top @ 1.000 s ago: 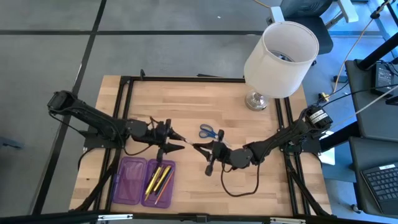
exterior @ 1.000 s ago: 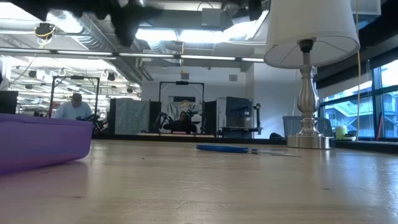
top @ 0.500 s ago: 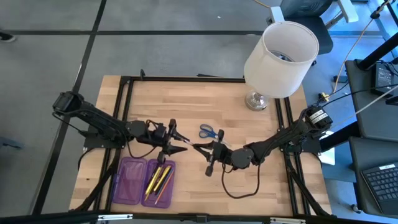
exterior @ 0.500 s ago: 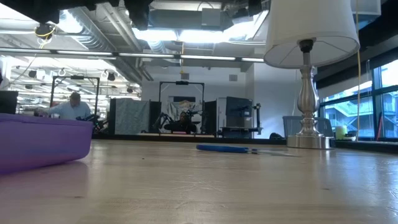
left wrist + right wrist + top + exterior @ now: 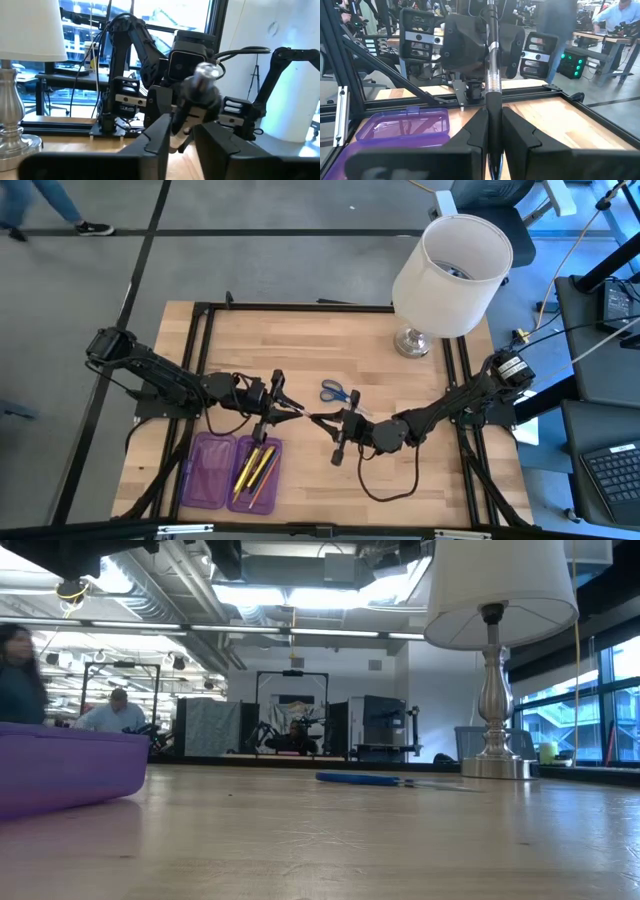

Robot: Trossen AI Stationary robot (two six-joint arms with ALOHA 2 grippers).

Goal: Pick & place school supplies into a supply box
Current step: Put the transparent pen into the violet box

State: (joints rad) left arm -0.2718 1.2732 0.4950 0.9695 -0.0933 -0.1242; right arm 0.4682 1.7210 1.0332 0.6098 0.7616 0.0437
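From above, the left gripper and right gripper met nose to nose over mid-table, a pen bridging them, apparently for a handover. The supply box lay open just below the left gripper, several pencils already in one half; the scissors remained on the table nearby. At table height, the scissors lay flat near the lamp. The left wrist view showed its fingers narrowed about the pen's end; whether they gripped it I cannot tell. The right wrist view showed its fingers clamped on the pen shaft, the box beyond.
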